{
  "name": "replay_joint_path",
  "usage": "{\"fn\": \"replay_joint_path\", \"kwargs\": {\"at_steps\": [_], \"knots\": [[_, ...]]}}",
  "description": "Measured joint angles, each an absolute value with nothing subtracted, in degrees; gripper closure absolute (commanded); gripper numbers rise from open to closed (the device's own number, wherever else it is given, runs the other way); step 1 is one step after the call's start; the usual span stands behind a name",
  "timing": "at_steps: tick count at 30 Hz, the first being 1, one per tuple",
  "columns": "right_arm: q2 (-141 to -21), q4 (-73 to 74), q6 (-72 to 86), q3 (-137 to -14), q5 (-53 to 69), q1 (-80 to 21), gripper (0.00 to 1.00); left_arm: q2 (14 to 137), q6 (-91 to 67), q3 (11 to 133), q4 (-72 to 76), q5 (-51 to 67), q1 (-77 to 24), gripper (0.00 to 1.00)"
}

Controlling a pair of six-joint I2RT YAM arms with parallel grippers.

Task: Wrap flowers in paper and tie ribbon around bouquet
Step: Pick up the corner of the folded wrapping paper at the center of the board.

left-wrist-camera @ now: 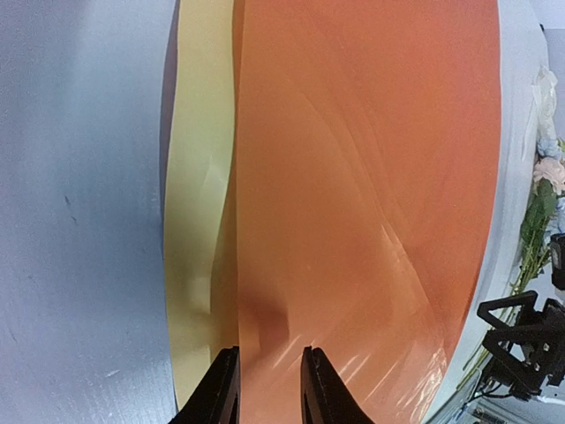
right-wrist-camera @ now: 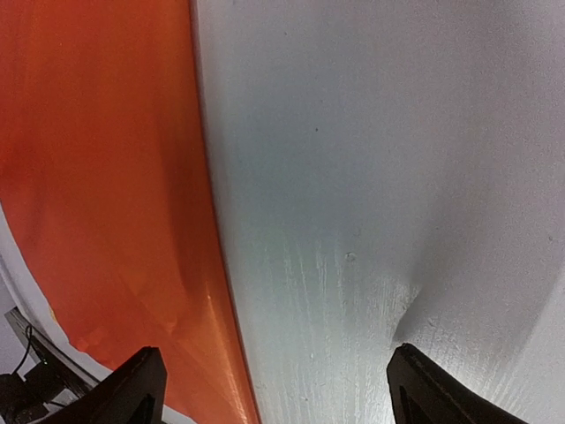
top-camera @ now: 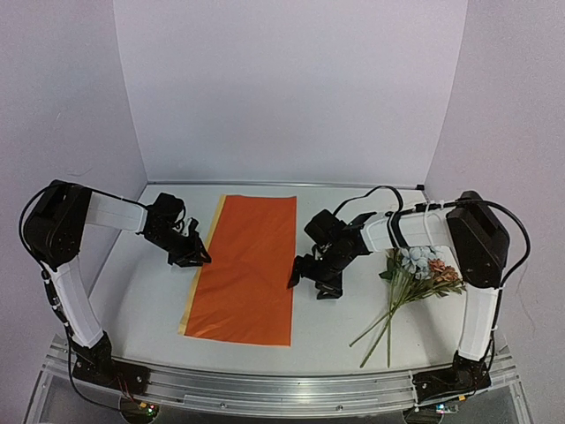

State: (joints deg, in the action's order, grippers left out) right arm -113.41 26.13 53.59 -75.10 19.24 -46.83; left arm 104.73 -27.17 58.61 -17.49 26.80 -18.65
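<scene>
Overhead, the paper (top-camera: 247, 265) lies flat in the middle of the counter (top-camera: 141, 300), orange face up, with a narrow yellow strip showing along its left edge. The left tool (top-camera: 201, 258) sits low at that left edge, about halfway along it. The right tool (top-camera: 311, 284) is down just beside the paper's right edge. The flowers (top-camera: 424, 269) lie on the right part of the counter, well apart from the paper, with the blooms toward the back and the stems pointing at the near edge.

From the left wrist, the left tool (left-wrist-camera: 269, 389) has its fingers drawn close, with a slim gap left between them. Orange paper (left-wrist-camera: 371, 177) shows through that gap, right beside the yellow strip. Whether the fingers touch the sheet cannot be told. The flowers (left-wrist-camera: 547, 172) peek in at the far right, and bare counter (left-wrist-camera: 79, 221) fills the left.

From the right wrist, the right tool (right-wrist-camera: 282, 397) stands spread wide with nothing in its grasp. The paper's (right-wrist-camera: 97, 177) edge runs down just inside its left finger, and the rest between the fingers is bare counter (right-wrist-camera: 371, 177).
</scene>
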Motion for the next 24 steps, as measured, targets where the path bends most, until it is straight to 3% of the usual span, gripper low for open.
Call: {"fn": "replay_joint_path", "kwargs": {"at_steps": [11,24], "knots": [[-117.8,24.7,55.4,-79.1,20.3,-46.8,0.47,104.8,-28.0,58.6,-16.6,30.9,-18.7,0.75],[-121.0,23.7,56.6,-82.3,22.0,-46.8,0.65,104.9,-33.2,57.9,-9.7,38.1,-18.7,0.74]]}}
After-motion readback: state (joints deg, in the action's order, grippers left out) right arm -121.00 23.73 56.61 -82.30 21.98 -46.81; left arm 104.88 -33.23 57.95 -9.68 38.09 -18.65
